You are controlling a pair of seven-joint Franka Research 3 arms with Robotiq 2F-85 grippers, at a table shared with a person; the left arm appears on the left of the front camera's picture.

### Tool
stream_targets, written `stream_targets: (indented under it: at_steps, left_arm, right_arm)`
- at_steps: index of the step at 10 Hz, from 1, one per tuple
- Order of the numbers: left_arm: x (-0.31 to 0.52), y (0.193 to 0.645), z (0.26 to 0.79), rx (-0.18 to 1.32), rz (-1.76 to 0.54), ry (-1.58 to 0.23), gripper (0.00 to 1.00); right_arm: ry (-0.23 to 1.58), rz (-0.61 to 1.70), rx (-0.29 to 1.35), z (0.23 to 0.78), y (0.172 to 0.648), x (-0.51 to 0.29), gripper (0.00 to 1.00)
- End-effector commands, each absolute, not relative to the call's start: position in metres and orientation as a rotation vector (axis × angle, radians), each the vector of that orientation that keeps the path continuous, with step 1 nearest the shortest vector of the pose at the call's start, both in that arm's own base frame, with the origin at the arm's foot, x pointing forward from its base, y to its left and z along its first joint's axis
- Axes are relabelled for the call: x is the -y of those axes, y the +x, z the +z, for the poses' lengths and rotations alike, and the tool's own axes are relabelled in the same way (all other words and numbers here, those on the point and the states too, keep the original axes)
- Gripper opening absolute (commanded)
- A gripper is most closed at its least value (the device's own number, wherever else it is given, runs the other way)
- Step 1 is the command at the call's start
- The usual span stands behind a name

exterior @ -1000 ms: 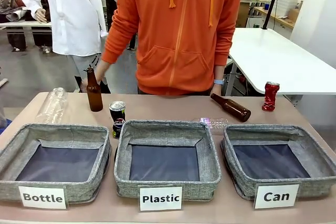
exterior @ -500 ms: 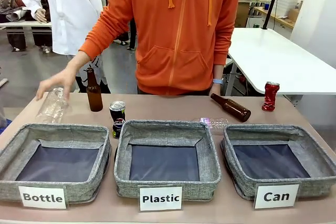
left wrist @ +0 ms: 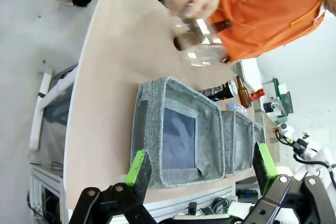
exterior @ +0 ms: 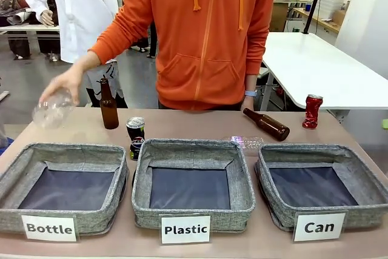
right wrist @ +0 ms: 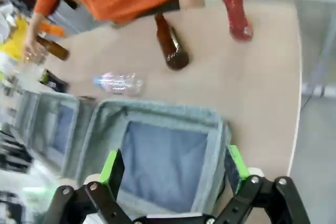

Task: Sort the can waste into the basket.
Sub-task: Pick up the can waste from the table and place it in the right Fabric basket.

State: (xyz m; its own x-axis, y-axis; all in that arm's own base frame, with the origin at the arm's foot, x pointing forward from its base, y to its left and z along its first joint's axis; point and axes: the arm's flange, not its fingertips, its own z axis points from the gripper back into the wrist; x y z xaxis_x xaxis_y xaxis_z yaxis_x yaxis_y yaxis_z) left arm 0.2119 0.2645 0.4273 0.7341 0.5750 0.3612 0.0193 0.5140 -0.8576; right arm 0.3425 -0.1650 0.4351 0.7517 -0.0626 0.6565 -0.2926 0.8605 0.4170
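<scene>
A dented red can [exterior: 313, 111] stands at the table's far right corner, also seen in the right wrist view [right wrist: 235, 11]. A black-and-silver can [exterior: 135, 137] stands upright just behind the gap between the left and middle baskets. The grey basket labelled "Can" [exterior: 315, 148] sits at the front right, with nothing in it. My right gripper [right wrist: 173, 165] hangs open to the right of this basket [right wrist: 157, 109], nothing between its green pads. My left gripper [left wrist: 201, 161] is open too, off the table's left end.
Grey baskets labelled "Bottle" [exterior: 60, 150] and "Plastic" [exterior: 193, 145] fill the front left and middle. One brown bottle [exterior: 108, 106] stands upright, another [exterior: 267, 124] lies flat. A crushed clear bottle [exterior: 245, 143] lies behind the baskets. The person's hand holds a clear bottle [exterior: 53, 108] aloft at the left.
The person's hand reached left to the clear plastic bottle lying on the table and lifted it off the surface. The cans have not moved.
</scene>
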Motion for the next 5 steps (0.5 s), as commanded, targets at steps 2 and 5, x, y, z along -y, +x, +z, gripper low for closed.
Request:
stream_targets:
  at_steps: [2,5]
  left_arm:
    - [-0.267,0.212,0.428,0.708,0.347,-0.995,1.00]
    - [-0.267,0.212,0.428,0.708,0.347,-0.995,1.00]
  right_arm:
    - [0.322,0.411,0.905,0.401,0.393,0.126,1.00]
    - [0.316,0.413,0.831,0.423,0.385,0.116,1.00]
